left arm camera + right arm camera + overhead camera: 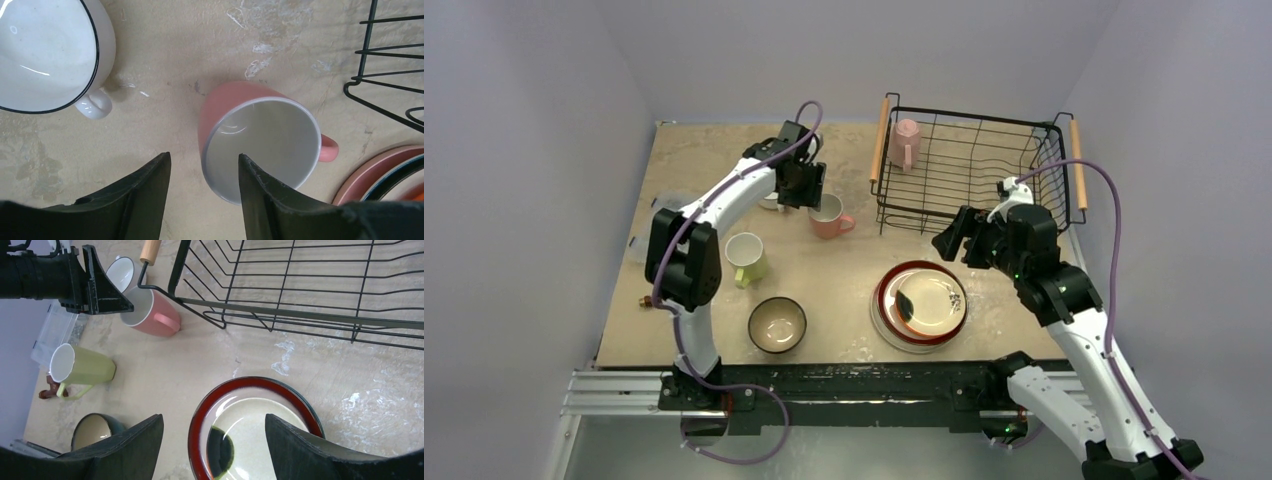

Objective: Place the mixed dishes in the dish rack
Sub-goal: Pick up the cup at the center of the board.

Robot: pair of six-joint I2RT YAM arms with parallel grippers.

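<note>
Straddling the rim of the salmon mug [260, 145] beside the dish rack [880, 140], the left gripper [203, 157] is standing open; the right gripper [214, 420] is hovering open above the red-rimmed plate [260, 425].

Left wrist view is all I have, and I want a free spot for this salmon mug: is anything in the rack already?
Observer: Yes, a pale pink mug sits in the far left corner of the rack; I see nothing else in it.
Operator: Where is the right arm?
Observer: The right gripper hangs open above the red-rimmed plate, just in front of the rack, holding nothing.
Operator: What other dishes are waiting?
Observer: A yellow-green mug and a teal bowl sit to the left of that plate, the bowl nearest the front edge.
</note>
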